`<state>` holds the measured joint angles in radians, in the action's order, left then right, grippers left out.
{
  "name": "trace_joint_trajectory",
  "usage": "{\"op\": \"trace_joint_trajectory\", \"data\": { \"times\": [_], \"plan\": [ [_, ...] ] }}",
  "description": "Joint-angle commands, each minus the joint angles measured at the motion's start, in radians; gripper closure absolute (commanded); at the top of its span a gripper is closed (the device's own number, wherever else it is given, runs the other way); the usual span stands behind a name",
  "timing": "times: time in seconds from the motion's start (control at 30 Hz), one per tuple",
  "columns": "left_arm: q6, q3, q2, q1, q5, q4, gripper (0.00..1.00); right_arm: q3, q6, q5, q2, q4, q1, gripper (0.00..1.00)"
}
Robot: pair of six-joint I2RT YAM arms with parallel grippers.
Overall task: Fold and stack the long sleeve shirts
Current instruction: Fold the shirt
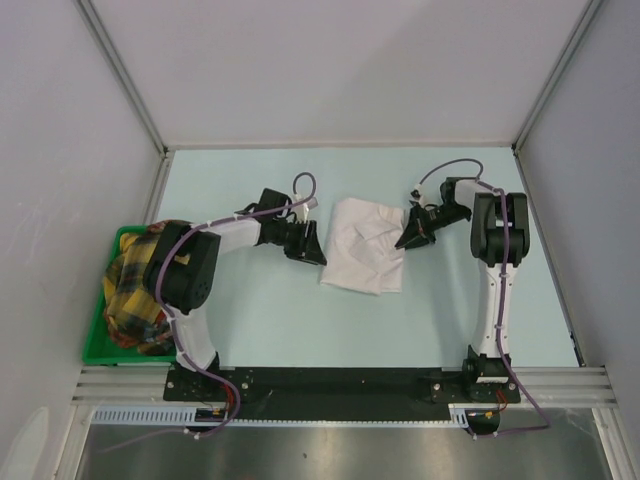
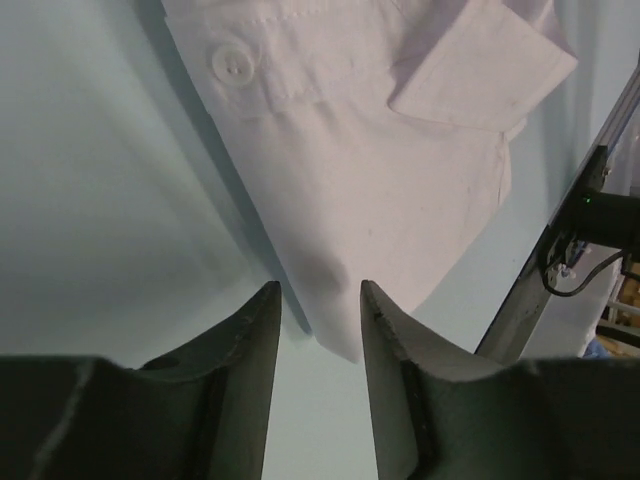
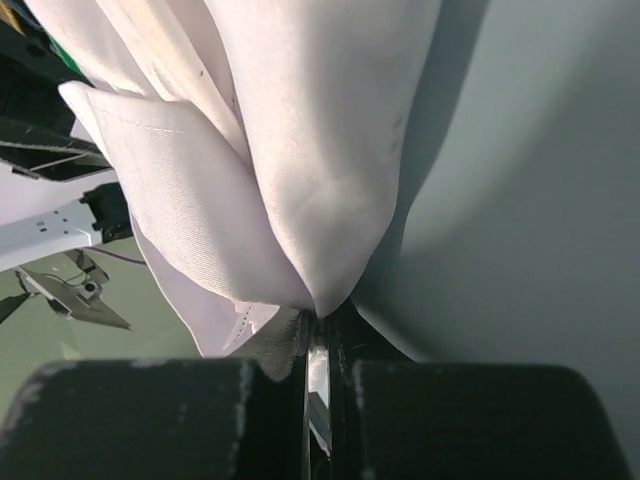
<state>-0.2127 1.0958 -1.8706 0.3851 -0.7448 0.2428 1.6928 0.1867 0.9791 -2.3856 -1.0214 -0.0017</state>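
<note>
**Mid-counter: shirt pinched on the right, unheld on the left**

Near the middle of the counter, between our two arms, lies the white long sleeve shirt. It is gathered into a rough, lumpy rectangle rather than a flat fold. Our right end effector is clamped onto the shirt's right edge. Its wrist view shows the jaws closed, with a bunched fold of cloth caught between them and fanning upward. We judge this grip is meant to lift or carry that side across for a fold. Our left end effector sits just beside the shirt's left edge, jaws parted and gripping nothing. A corner of cloth lies on the counter just past its fingertips, so we read it as placed to take or steady that corner.

The cloth is thin, plain white and creased. From the left wrist we see a stitched placket with a white button. A squared flap, probably a cuff, lies on top. No neat stack shows yet. At the counter's left edge a green bin holds plaid cloth.
</note>
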Motion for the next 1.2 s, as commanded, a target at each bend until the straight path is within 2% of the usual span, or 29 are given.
{"op": "trace_joint_trajectory", "data": {
  "times": [0.0, 0.07, 0.1, 0.2, 0.33, 0.47, 0.5, 0.57, 0.6, 0.63, 0.67, 0.77, 0.8, 0.83, 0.87, 0.97, 1.03, 1.13, 1.17],
  "plan": [
    [-0.12, 0.001, -0.071, 0.015, -0.096, -0.112, 0.66, 0.06, 0.069, -0.134, -0.055, -0.023, 0.046, 1.0],
    [-0.113, -0.013, -0.087, 0.041, -0.131, -0.112, 0.74, 0.083, 0.077, -0.141, -0.064, -0.026, 0.054, 1.0],
    [-0.103, -0.037, -0.084, 0.057, -0.146, -0.115, 0.83, 0.091, 0.085, -0.145, -0.066, -0.029, 0.058, 1.0],
    [-0.079, -0.111, -0.024, 0.144, -0.179, -0.135, 1.0, 0.136, 0.149, -0.157, -0.084, -0.071, 0.086, 1.0],
    [-0.126, -0.241, 0.054, 0.279, -0.203, -0.23, 1.0, 0.246, 0.279, -0.157, -0.144, -0.192, 0.138, 1.0],
    [-0.111, -0.303, 0.132, 0.31, -0.198, -0.255, 1.0, 0.451, 0.391, -0.154, -0.24, -0.314, 0.219, 1.0],
    [-0.096, -0.309, 0.164, 0.307, -0.202, -0.219, 0.94, 0.543, 0.445, -0.157, -0.263, -0.35, 0.239, 1.0],
    [-0.028, -0.323, 0.209, 0.282, -0.238, -0.118, 0.74, 0.623, 0.497, -0.171, -0.312, -0.433, 0.311, 1.0],
    [0.001, -0.348, 0.282, 0.265, -0.243, -0.081, 0.68, 0.646, 0.514, -0.196, -0.319, -0.443, 0.339, 1.0],
    [0.063, -0.358, 0.328, 0.211, -0.238, -0.036, 0.64, 0.668, 0.558, -0.212, -0.319, -0.451, 0.363, 1.0],
    [0.099, -0.364, 0.371, 0.174, -0.241, 0.058, 0.54, 0.665, 0.585, -0.227, -0.313, -0.45, 0.414, 1.0],
    [0.211, -0.271, 0.485, -0.01, -0.206, 0.258, 0.46, 0.619, 0.631, -0.29, -0.264, -0.382, 0.485, 1.0],
    [0.246, -0.246, 0.487, -0.055, -0.144, 0.289, 0.45, 0.611, 0.628, -0.302, -0.239, -0.331, 0.494, 1.0],
    [0.257, -0.225, 0.481, -0.133, -0.136, 0.311, 0.44, 0.613, 0.614, -0.307, -0.227, -0.303, 0.5, 0.96],
    [0.275, -0.197, 0.466, -0.165, -0.127, 0.361, 0.43, 0.622, 0.581, -0.31, -0.215, -0.275, 0.505, 0.9],
    [0.341, -0.067, 0.358, -0.227, 0.017, 0.418, 0.39, 0.675, 0.513, -0.312, -0.164, -0.215, 0.496, 0.54],
    [0.36, -0.001, 0.243, -0.244, -0.01, 0.434, 0.35, 0.674, 0.461, -0.292, -0.098, -0.174, 0.459, 0.38],
    [0.36, 0.056, 0.122, -0.242, -0.063, 0.464, 0.28, 0.593, 0.344, -0.223, 0.0, -0.151, 0.376, 0.3],
    [0.357, 0.071, 0.084, -0.242, -0.067, 0.458, 0.27, 0.547, 0.306, -0.192, 0.026, -0.151, 0.352, 0.3]
  ]
}}
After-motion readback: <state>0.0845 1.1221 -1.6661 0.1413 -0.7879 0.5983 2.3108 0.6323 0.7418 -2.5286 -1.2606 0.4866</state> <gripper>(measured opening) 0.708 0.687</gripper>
